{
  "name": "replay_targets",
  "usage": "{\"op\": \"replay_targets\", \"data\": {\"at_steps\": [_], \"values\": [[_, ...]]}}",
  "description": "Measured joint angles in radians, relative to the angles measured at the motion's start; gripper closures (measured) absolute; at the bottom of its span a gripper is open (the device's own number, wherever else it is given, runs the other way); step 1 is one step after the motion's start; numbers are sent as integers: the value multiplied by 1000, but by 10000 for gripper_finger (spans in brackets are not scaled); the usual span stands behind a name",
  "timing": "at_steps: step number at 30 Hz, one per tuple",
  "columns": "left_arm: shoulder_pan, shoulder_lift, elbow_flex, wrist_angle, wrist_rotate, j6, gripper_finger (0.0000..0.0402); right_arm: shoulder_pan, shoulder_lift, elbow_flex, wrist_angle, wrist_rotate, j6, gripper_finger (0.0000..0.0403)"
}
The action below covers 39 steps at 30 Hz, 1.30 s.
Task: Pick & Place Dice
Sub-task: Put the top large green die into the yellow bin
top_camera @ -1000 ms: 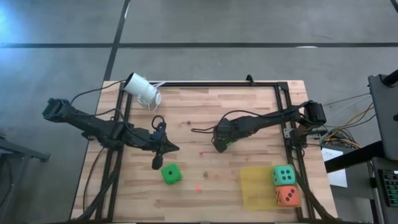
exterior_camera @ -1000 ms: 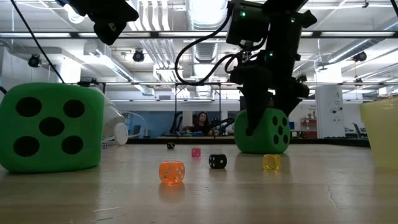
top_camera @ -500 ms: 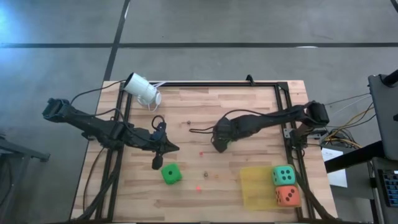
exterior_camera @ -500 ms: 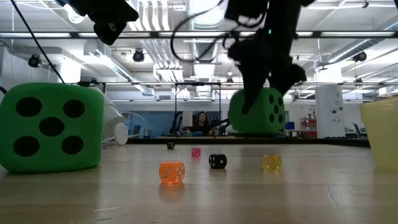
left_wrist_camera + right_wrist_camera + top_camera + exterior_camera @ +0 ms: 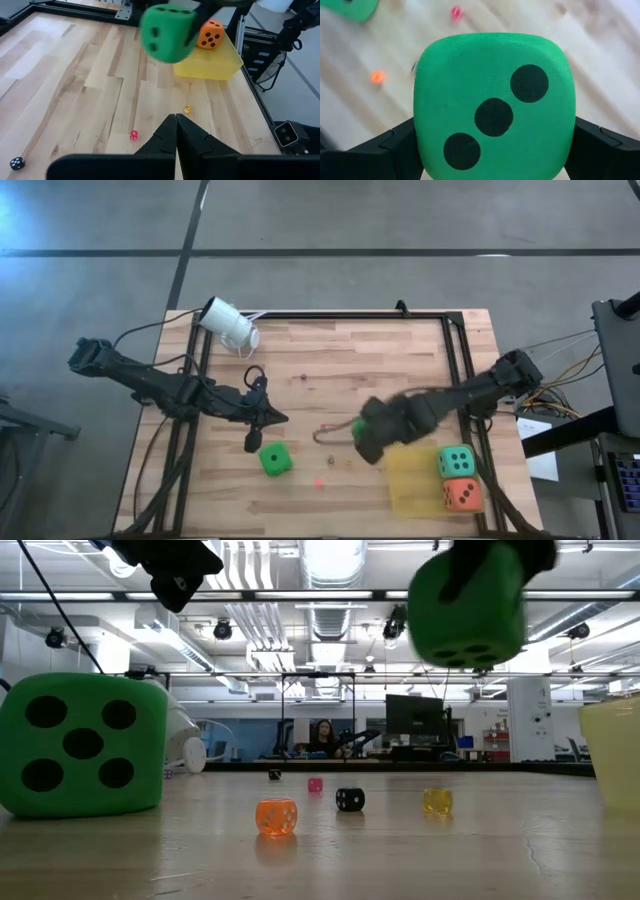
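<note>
**Green die held aloft in the right gripper**

Green foam fills my right wrist view: the green die (image 5: 492, 105) sits clamped between the two dark fingers (image 5: 610, 150) of the right gripper (image 5: 368, 442), with a three-pip face turned to the camera. In the low view I see this die (image 5: 467, 603) well clear of the table. From above, the right gripper is just left of the yellow tray (image 5: 408, 480), and only a sliver of green shows at it.

I see the second green die (image 5: 274, 459) resting on the wooden table (image 5: 340, 350), left of centre on the near side, with its five-pip face toward the low camera (image 5: 82, 744). The teal die (image 5: 456, 461) and the orange-red die (image 5: 462, 495) stand side by side at the right edge of the tray, the teal one farther back; I cannot tell whether they are in the tray or just beside it.

My left gripper (image 5: 252, 442) hangs just beyond the resting green die, apart from it, with its jaws together and nothing between them; the left wrist view shows the fingers (image 5: 175, 137) meeting at the tips.

Tiny dice lie scattered mid-table: an orange one (image 5: 276, 816), a black one (image 5: 350, 799), a yellow one (image 5: 437, 801) and a pink one (image 5: 315, 785). A white camera (image 5: 228, 324) stands at the far left corner of the table.
</note>
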Motion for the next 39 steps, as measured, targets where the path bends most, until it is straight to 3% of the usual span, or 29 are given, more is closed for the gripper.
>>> {"op": "replay_targets", "data": {"at_steps": [15,25,39], "values": [[0,0,0,0,0,-23,396,367,0,4,-131,-40,553,57],[0,0,0,-1,0,-26,396,487,1,-86,-220,-34,933,56],[0,0,0,-1,0,-26,396,500,1,-230,-27,-101,984,54]]}}
